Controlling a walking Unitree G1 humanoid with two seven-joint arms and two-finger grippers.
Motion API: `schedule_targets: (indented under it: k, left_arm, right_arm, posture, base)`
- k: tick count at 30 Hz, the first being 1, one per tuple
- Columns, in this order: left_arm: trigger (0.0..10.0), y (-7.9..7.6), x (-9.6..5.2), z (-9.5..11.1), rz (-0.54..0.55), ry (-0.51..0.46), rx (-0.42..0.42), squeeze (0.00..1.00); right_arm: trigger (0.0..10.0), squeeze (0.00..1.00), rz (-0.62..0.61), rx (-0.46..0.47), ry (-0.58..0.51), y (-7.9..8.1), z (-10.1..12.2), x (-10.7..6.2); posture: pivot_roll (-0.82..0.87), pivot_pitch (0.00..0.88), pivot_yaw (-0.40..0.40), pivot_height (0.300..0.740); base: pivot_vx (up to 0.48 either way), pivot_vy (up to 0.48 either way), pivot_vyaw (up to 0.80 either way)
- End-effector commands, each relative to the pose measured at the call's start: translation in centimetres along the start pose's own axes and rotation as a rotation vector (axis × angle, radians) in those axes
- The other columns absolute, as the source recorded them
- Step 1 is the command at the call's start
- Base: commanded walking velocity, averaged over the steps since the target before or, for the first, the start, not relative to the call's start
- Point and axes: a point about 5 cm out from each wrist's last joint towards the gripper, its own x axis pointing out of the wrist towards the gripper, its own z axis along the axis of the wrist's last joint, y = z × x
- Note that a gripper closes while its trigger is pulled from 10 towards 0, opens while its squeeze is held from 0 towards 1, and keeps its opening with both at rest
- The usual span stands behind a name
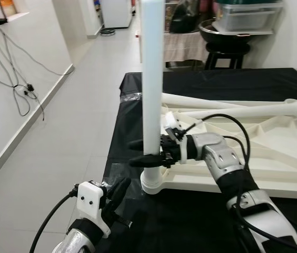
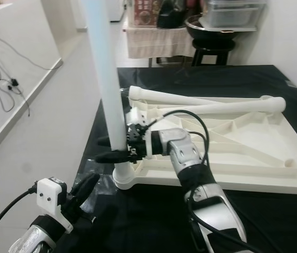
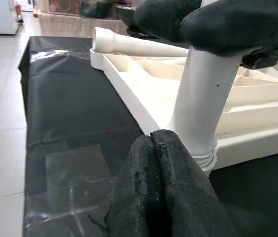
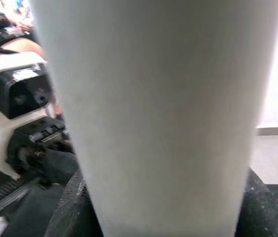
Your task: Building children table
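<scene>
A cream plastic children's tabletop (image 1: pixel 275 142), turned underside up with its ribbing exposed, lies flat on the worktop covered in black sheeting (image 1: pixel 138 95). A tall white cylindrical table leg (image 1: pixel 152 79) stands upright in the socket at the tabletop's near-left corner, its threaded collar (image 1: pixel 151 184) seated at the base. The right pincer (image 1: pixel 144 153) reaches in from the right side and is clenched on this upright leg low down, just above the collar, one black finger on each side of the tube; in the right wrist view the leg (image 4: pixel 158 113) sits directly between the two pads. Two more white table legs (image 1: pixel 243 108) lie on their sides across the far part of the upturned tabletop, converging toward the far-right corner and touching the ribbed surface. The left pincer (image 1: pixel 118 196) hovers low at the near-left edge of the worktop, just beside and below the leg's base, apart from it; in the left wrist view its fingers (image 3: pixel 156 192) are pressed together, holding nothing, with the leg's collar just beyond the tips. A patch of clear tape (image 3: pixel 72 163) is stuck on the black sheeting near that pincer. Grey tiled floor (image 1: pixel 69 126) runs along the worktop's left side, with black cables (image 1: pixel 17 84) trailing down the white wall.
</scene>
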Motion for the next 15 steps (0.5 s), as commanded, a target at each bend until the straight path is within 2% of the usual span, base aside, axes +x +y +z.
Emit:
schedule_targets:
  k: [1,3,4,5,6,7,10,11,15]
  left_arm:
    - [10.0,0.0,-0.3,-0.1,0.004,0.012,0.001,0.0]
    - [10.0,0.0,-0.3,-0.1,0.004,0.012,0.001,0.0]
    - [10.0,0.0,-0.4,0.0,0.005,0.012,0.002,0.0]
    - [10.0,0.1,-0.5,0.1,0.007,0.013,0.003,0.0]
    - [10.0,0.1,-0.5,0.1,0.007,0.013,0.003,0.0]
    - [10.0,0.3,-0.5,0.1,0.007,0.014,0.005,0.0]
    - [10.0,0.3,-0.5,0.0,0.005,0.017,0.004,0.0]
    - [10.0,0.3,-0.5,0.0,0.002,0.02,0.002,0.0]
    - [10.0,0.3,-0.5,0.0,0.004,0.019,0.004,0.0]
  right_arm:
    - [0.0,0.0,-0.324,0.034,0.03,0.2,-2.0,0.2]
    - [0.0,0.0,-0.324,0.034,0.03,0.2,-2.0,0.2]
    - [0.0,0.0,-0.75,0.096,0.049,0.0,-3.4,0.0]
    - [0.0,0.0,-0.903,0.161,0.08,1.9,-5.4,0.2]
    - [0.0,0.0,-0.903,0.161,0.08,1.9,-5.4,0.2]
    - [0.0,0.0,-0.91,0.188,0.132,3.8,-6.8,0.7]
    - [0.0,0.0,-0.925,0.176,0.124,4.2,-6.8,0.8]
    - [0.0,0.0,-0.866,0.136,0.117,3.8,-6.3,0.9]
    - [0.0,0.0,-0.875,0.136,0.116,3.4,-6.3,0.7]
  posture:
    - [0.01,0.069,0.009,0.74]
    - [0.01,0.069,0.009,0.74]
    - [0.01,0.079,0.008,0.74]
    - [0.0,0.094,0.02,0.74]
    - [0.0,0.094,0.02,0.74]
    - [-0.01,0.087,0.025,0.74]
    - [0.0,0.082,0.019,0.74]
    - [0.0,0.078,0.015,0.74]
    - [0.01,0.08,0.016,0.74]
  base:
    - [0.0,0.0,0.0]
    - [0.0,0.0,0.0]
    - [0.0,0.0,0.0]
    - [0.0,0.0,0.0]
    - [0.0,0.0,0.0]
    - [0.0,0.0,0.0]
    - [0.0,0.0,0.0]
    - [0.0,0.0,0.0]
    - [0.0,0.0,0.0]
